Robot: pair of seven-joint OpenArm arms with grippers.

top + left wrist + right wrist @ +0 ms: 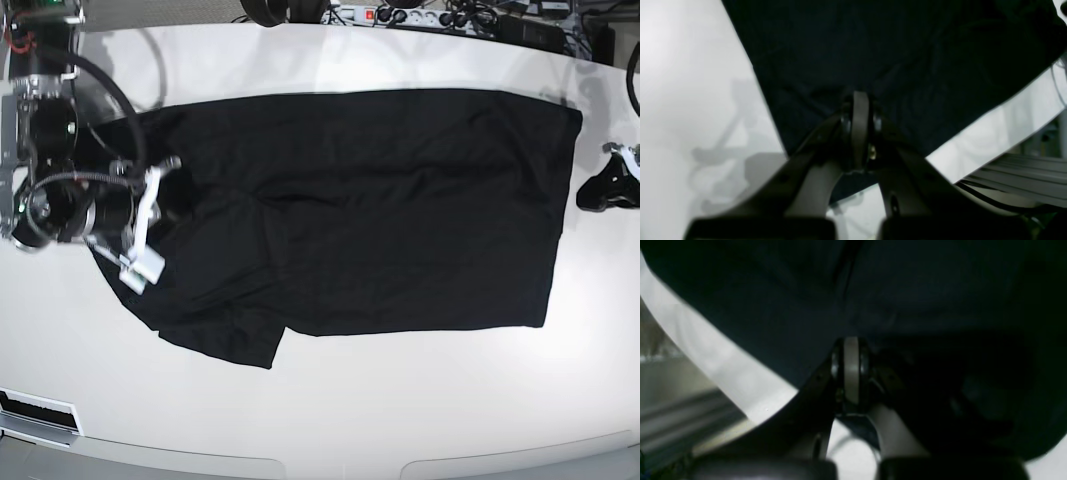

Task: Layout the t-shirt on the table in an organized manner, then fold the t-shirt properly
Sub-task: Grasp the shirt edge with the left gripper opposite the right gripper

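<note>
As 1 t-shirt (380,210) lies on 1 table (330,410), 2 hands closed

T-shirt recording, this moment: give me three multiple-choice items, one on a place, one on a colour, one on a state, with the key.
1. In the base view, where is the left gripper?
A. On the middle of the shirt
B. Over the bare table beside the shirt's right edge
C. Off the table

2. What colour is the t-shirt?
A. White
B. Red
C. Black

3. How do the left gripper's jaws stand?
A. Closed together
B. Wide open
C. Clamped on a cup

Key:
1 B: the left gripper sits over the white table, just past the cloth's edge.
2 C: the t-shirt is plain black against the white top.
3 A: the left wrist view shows the fingertips pressed together.
</note>
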